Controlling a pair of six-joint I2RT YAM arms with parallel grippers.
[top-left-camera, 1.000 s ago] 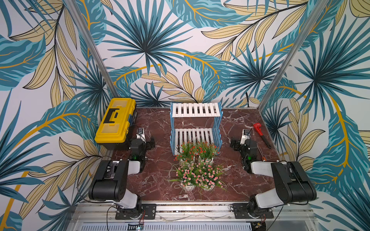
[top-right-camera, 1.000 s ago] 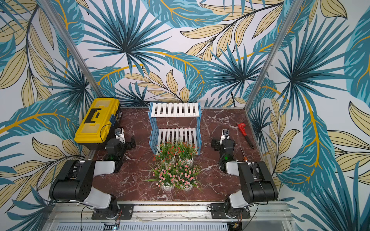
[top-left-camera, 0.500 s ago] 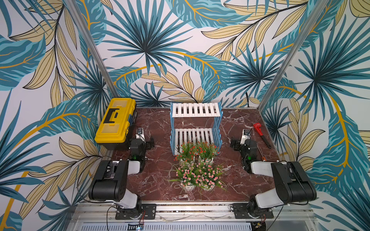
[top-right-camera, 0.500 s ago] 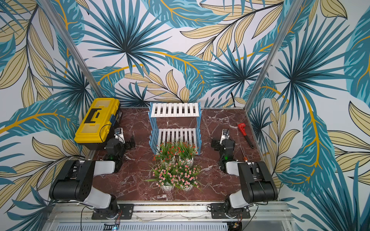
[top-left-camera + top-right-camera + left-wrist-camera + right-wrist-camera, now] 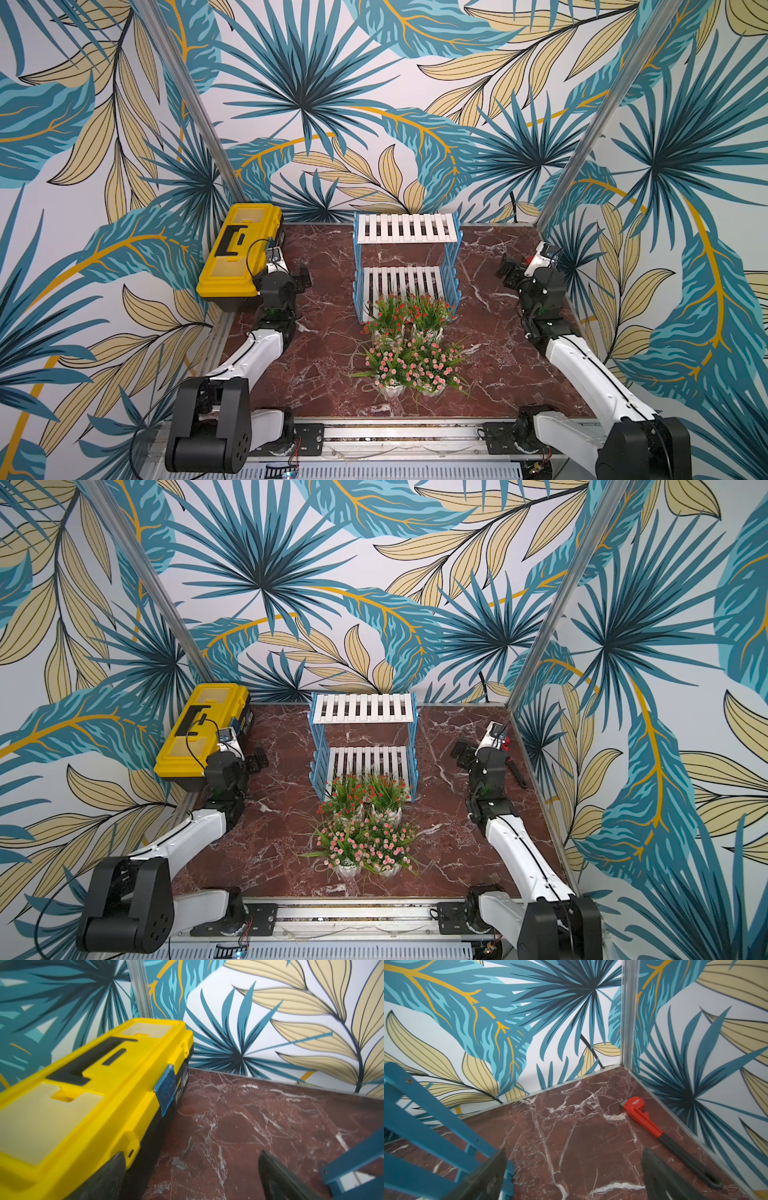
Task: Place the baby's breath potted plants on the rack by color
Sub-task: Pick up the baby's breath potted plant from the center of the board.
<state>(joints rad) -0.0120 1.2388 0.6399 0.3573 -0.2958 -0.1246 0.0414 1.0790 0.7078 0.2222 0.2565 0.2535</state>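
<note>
Nothing placed yet: rack at the tabletop back edge, centre, both shelves bare. All four pots are clustered just in front of it, red pair nearest the rack, pink pair toward the front edge. Left tool and right tool are spread apart and empty near the side edges. All four placements left.

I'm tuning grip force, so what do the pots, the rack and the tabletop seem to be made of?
Pots: white, ribbed; glazed ceramic or hard plastic, cannot tell which. Rack: flat white slats on matte blue frames with a screw head showing; likely painted wood. Tabletop: dark red with white veins, smooth; marble or a marble-print laminate.
</note>
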